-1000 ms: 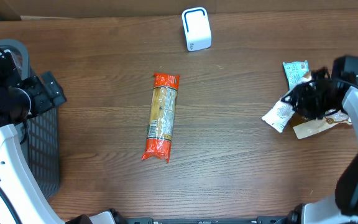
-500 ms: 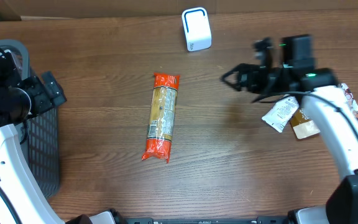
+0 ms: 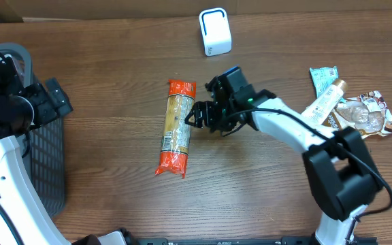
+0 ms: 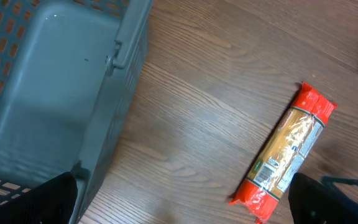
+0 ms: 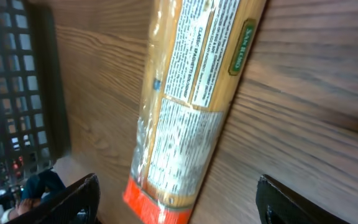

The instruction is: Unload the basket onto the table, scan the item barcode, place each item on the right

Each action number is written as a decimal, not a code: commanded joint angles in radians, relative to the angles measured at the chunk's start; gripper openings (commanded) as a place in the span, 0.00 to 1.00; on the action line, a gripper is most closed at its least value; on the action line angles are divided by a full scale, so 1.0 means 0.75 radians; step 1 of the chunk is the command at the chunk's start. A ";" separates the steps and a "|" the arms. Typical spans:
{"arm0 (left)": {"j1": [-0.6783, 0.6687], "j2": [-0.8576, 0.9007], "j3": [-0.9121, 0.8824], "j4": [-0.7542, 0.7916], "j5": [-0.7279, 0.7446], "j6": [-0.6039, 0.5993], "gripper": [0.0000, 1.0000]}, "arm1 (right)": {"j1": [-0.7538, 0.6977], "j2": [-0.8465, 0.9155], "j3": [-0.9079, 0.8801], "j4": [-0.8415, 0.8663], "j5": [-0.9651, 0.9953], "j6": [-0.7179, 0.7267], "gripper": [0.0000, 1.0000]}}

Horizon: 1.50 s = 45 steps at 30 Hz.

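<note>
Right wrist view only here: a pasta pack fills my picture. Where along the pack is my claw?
Observer: Overhead, the right claw is at the right edge of the pack, by the half nearer its far orange end. I cannot tell if they touch.
Operator: Anything out there that could be the scanner?
Observer: A white box stands near the far edge of the table, beyond the pack's far end. That is likely it.
</note>
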 commanded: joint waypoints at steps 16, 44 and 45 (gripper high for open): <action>0.002 -0.003 0.003 0.003 0.010 0.020 0.99 | 0.139 0.227 -0.049 0.309 0.092 0.395 0.75; 0.002 -0.003 0.003 0.003 0.010 0.020 1.00 | 0.009 0.197 0.028 0.086 -0.258 -0.084 0.04; 0.002 -0.003 0.003 0.003 0.010 0.020 1.00 | -0.013 0.182 0.048 0.010 -0.248 -0.157 0.04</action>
